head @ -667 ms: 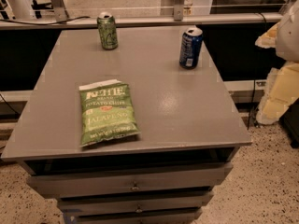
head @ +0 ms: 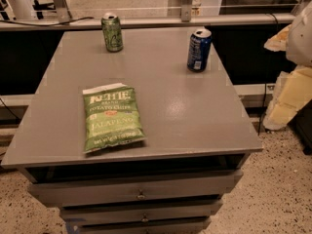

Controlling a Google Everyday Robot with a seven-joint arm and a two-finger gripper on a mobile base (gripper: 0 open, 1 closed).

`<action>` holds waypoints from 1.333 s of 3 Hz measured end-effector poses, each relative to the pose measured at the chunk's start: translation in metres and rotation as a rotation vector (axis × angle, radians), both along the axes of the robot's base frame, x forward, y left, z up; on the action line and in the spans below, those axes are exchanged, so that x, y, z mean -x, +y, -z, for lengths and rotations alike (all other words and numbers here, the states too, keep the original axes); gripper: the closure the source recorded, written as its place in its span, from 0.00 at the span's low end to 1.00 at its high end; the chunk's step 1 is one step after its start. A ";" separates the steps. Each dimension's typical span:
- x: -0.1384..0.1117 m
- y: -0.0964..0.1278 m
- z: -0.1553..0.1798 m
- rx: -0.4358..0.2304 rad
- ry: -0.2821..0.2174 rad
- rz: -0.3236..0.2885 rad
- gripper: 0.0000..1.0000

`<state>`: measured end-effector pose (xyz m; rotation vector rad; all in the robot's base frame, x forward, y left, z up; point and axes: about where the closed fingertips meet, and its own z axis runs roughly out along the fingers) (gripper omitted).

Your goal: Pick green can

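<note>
The green can [head: 112,32] has a silver top and pale markings. It stands upright at the far left of the grey table top [head: 195,111]. My gripper [head: 291,97] shows only as pale white and cream shapes at the right edge of the view. It is off the table's right side, higher than the table top and far from the green can. Nothing is held.
A dark blue can [head: 199,49] stands upright at the far right of the table. A flat green jalapeno chip bag [head: 112,117] lies near the front left. Drawers [head: 140,194] sit below the table top. A rail [head: 146,21] runs behind the table.
</note>
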<state>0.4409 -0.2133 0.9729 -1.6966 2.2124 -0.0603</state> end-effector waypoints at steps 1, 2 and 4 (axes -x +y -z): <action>-0.016 0.022 0.028 -0.112 0.010 0.029 0.00; -0.054 0.066 0.060 -0.265 -0.005 0.040 0.00; -0.140 0.161 0.084 -0.597 -0.098 0.069 0.00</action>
